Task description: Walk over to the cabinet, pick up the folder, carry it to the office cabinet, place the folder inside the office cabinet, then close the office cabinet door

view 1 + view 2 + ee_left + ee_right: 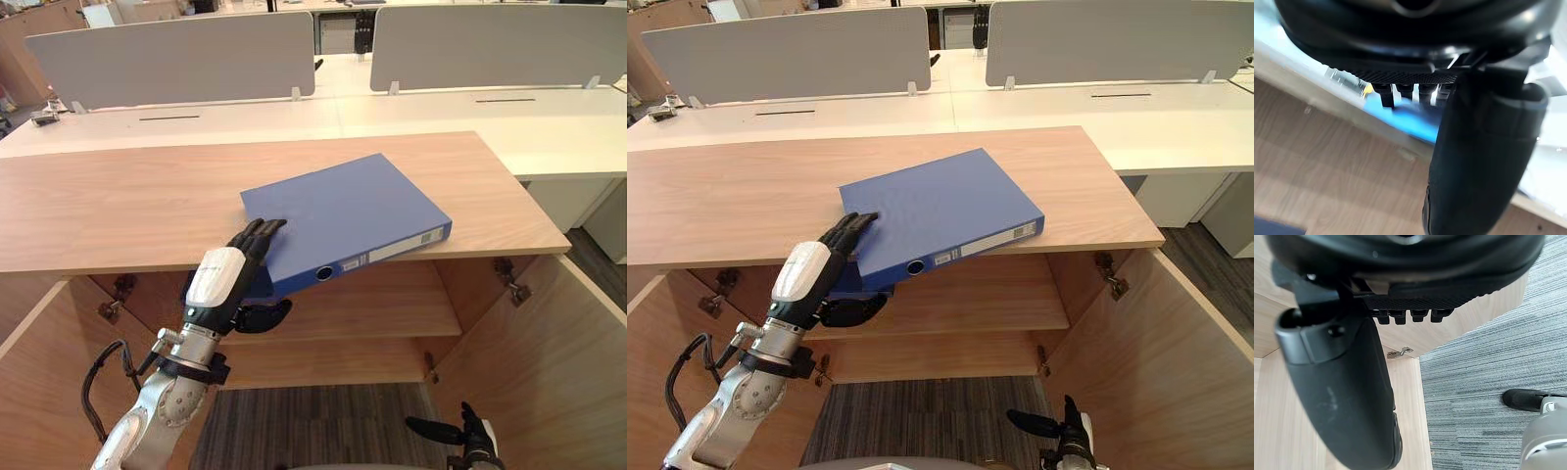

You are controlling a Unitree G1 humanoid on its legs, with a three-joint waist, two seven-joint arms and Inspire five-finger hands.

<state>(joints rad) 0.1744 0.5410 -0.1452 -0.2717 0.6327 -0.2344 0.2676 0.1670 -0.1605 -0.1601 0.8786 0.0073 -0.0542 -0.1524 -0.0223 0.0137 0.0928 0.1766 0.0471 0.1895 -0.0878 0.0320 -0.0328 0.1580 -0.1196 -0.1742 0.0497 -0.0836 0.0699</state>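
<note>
Left hand (227, 279) is open around a corner of the blue folder (348, 211), fingers on top, thumb beneath. It lies on the cabinet tabletop (118, 201), overhanging the front edge. Right hand (468, 431) hangs low, relaxed, empty.

Bright, even indoor light falls from above. The far white desks (441, 108) glare slightly. The cabinet top (118, 206) and the overhanging folder (343, 211) shade the shelf (372, 304) beneath. Highlights gleam on the left hand (1400, 44).
</note>
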